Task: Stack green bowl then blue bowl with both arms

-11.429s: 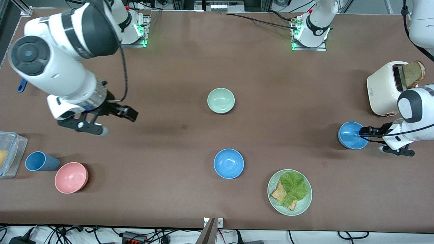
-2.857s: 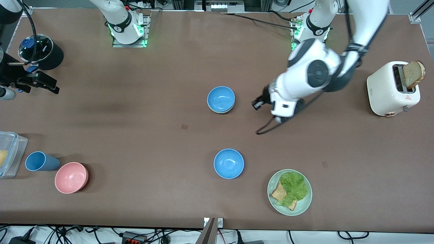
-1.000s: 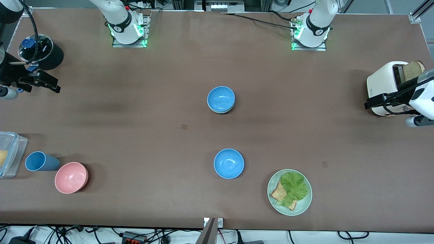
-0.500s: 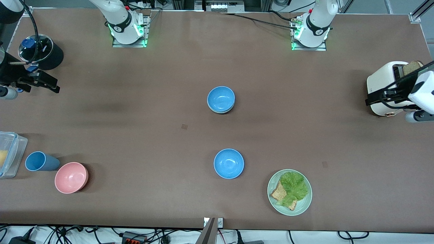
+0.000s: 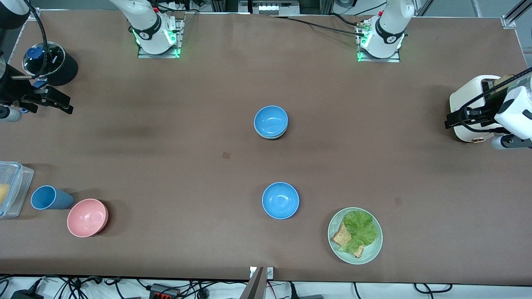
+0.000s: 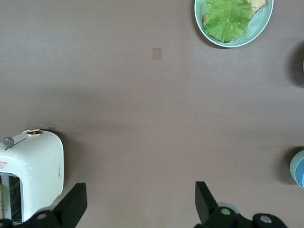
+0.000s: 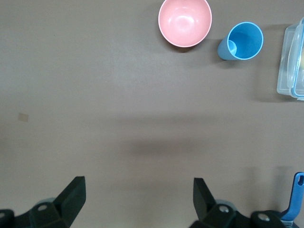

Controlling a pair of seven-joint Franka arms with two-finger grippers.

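At the table's middle a blue bowl (image 5: 271, 121) sits nested in the green bowl (image 5: 269, 136), of which only a thin pale rim shows. A second blue bowl (image 5: 280, 200) stands alone, nearer the front camera. My left gripper (image 5: 451, 119) hangs open and holds nothing over the toaster at the left arm's end; the left wrist view shows its gripper (image 6: 140, 198) above bare table. My right gripper (image 5: 65, 105) waits open and holds nothing at the right arm's end, its gripper (image 7: 137, 190) over bare table in the right wrist view.
A white toaster (image 5: 467, 106) with bread stands under the left gripper. A pale green plate (image 5: 373, 250) of bread and lettuce lies near the front edge. A pink bowl (image 5: 87, 217), blue cup (image 5: 49, 197), clear box (image 5: 10, 189) and black pot (image 5: 52, 63) sit at the right arm's end.
A blue bowl that stood near the toaster now sits in the green bowl. The left arm has pulled back over the toaster and now holds still. The right arm has pulled back too.
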